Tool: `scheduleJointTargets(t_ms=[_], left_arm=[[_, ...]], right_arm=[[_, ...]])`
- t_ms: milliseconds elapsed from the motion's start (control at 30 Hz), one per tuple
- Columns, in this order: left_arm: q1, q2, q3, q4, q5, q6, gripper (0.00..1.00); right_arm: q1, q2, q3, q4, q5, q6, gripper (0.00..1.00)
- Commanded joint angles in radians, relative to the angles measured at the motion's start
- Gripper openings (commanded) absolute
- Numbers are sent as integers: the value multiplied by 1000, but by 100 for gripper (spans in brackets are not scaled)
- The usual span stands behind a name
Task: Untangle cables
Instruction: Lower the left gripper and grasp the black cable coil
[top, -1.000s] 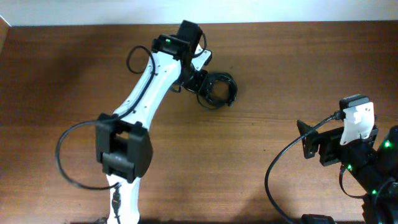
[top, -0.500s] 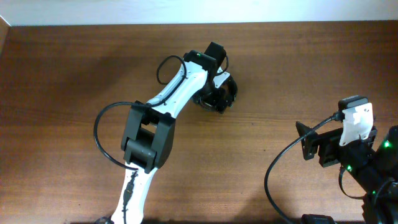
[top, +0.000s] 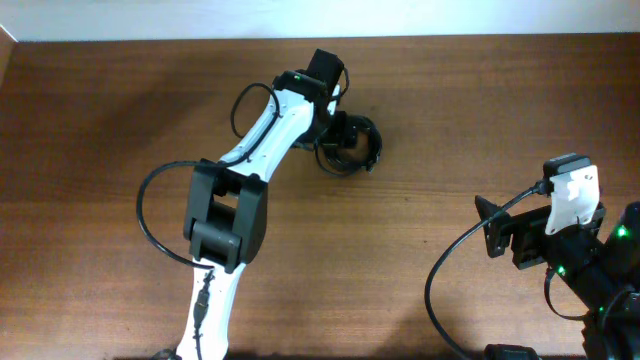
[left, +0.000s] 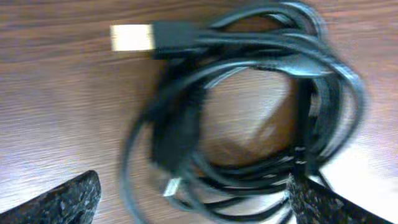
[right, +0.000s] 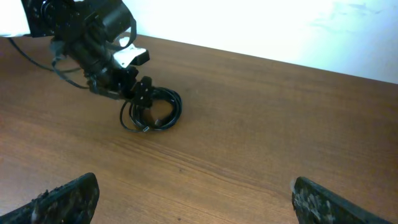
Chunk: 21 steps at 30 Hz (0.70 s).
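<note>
A dark brown wooden table (top: 480, 120) with fine grain is spread across every view. Its far edge is met by a plain white wall (right: 280, 25). A pale sheen is cast on the wood.

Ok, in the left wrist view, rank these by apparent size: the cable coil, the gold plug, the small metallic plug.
1. cable coil, fills most of the frame
2. gold plug
3. small metallic plug, blurred but clearly smallest
</note>
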Motion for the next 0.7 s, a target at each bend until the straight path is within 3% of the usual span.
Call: scheduleJointTargets(t_ms=[0, 67, 233, 467, 667], left_arm=[[-4, 3, 20, 34, 77, -165, 90], [-16, 3, 19, 31, -37, -245, 90], [-58, 3, 19, -55, -270, -256, 93], [-63, 40, 16, -62, -316, -298, 96], [-76, 124, 16, -53, -311, -317, 91]], right_arm=[[8, 0, 14, 3, -17, -3, 98], [8, 0, 14, 2, -18, -3, 99], [8, 0, 14, 0, -18, -3, 98], [8, 0, 14, -8, -21, -3, 99], [8, 0, 14, -8, -21, -3, 98]])
